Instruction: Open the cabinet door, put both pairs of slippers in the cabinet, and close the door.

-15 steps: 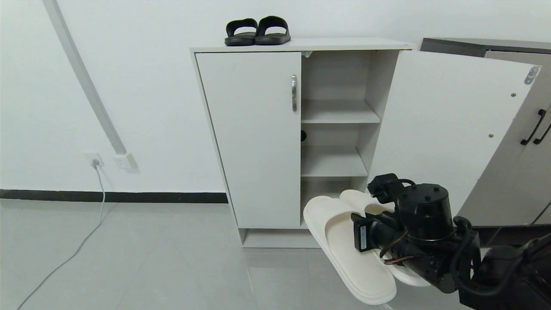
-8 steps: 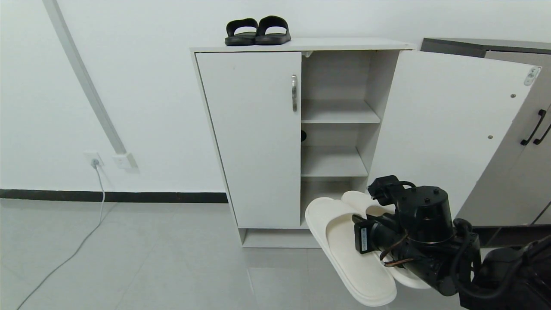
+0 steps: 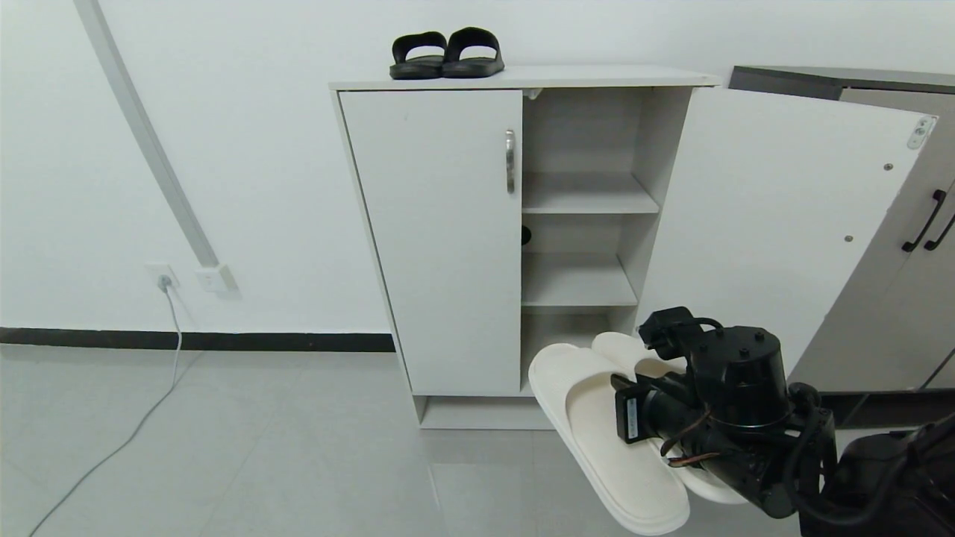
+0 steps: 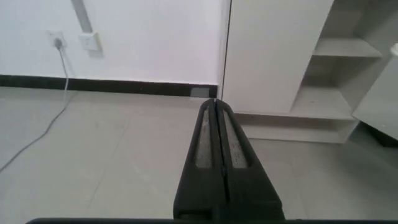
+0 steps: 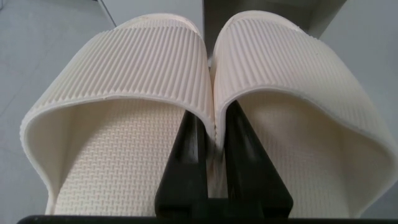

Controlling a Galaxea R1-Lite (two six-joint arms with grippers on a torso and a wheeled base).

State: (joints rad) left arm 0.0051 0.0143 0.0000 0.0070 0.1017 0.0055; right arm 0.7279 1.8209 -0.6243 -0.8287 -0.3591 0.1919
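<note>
A pair of white slippers (image 3: 604, 418) hangs in the air in front of the cabinet's lowest compartment, held side by side by my right gripper (image 3: 656, 399). In the right wrist view its fingers (image 5: 239, 152) pinch the inner strap edges of the white slippers (image 5: 155, 81). A pair of black slippers (image 3: 446, 54) sits on top of the white cabinet (image 3: 515, 76). The right cabinet door (image 3: 776, 216) stands wide open, baring three shelves (image 3: 586, 195); the left door (image 3: 436, 239) is closed. My left gripper (image 4: 216, 109) is shut with nothing in it, low over the floor before the cabinet.
A grey cabinet (image 3: 903, 246) with black handles stands behind the open door. On the wall at the left are a socket (image 3: 166, 281) and a cable trailing over the tiled floor (image 3: 224, 447). A slanted conduit (image 3: 142, 134) runs up the wall.
My right arm with the white slippers has hardly moved. My left gripper has moved slightly.
</note>
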